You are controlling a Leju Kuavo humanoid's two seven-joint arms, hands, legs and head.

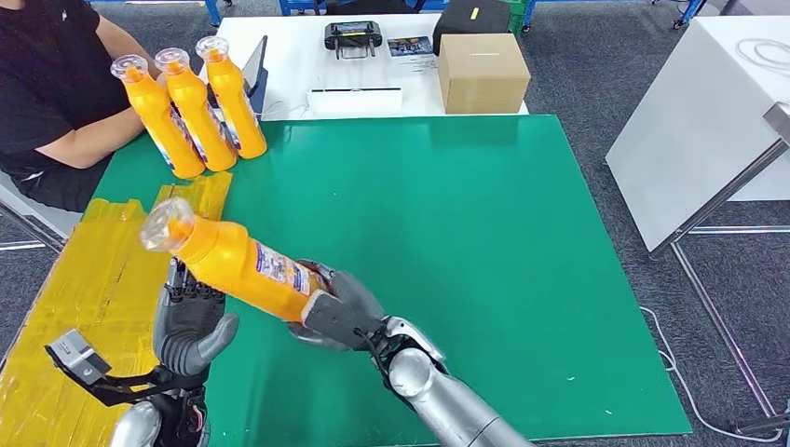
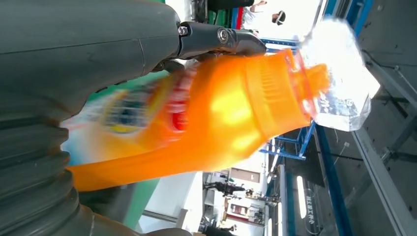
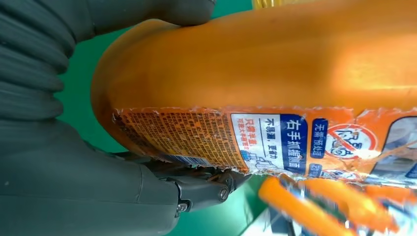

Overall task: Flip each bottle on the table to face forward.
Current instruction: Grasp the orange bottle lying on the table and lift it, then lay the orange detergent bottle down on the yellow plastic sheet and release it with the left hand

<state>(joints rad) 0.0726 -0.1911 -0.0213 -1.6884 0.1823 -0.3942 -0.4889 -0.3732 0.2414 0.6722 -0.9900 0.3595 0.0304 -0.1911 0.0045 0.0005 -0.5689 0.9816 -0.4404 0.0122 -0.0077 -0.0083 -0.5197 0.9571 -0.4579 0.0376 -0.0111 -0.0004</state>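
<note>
An orange bottle (image 1: 238,265) with a clear cap is held tilted above the green mat (image 1: 484,261), cap toward the upper left. My right hand (image 1: 340,312) grips its base; up close its printed label (image 3: 270,142) shows against that hand (image 3: 59,187). My left hand (image 1: 191,321) is just under the bottle's upper half, fingers spread and pointing up behind it. In the left wrist view the bottle (image 2: 221,113) is blurred, with a finger (image 2: 221,39) lying along its side. Three more orange bottles (image 1: 200,107) stand upright at the mat's far left corner.
A person in black (image 1: 56,84) sits at the far left, beside the three bottles. Yellow tape (image 1: 84,298) covers the table's left strip. Behind the mat are a cardboard box (image 1: 482,73) and a controller (image 1: 352,37); a white table (image 1: 708,121) is to the mat's right.
</note>
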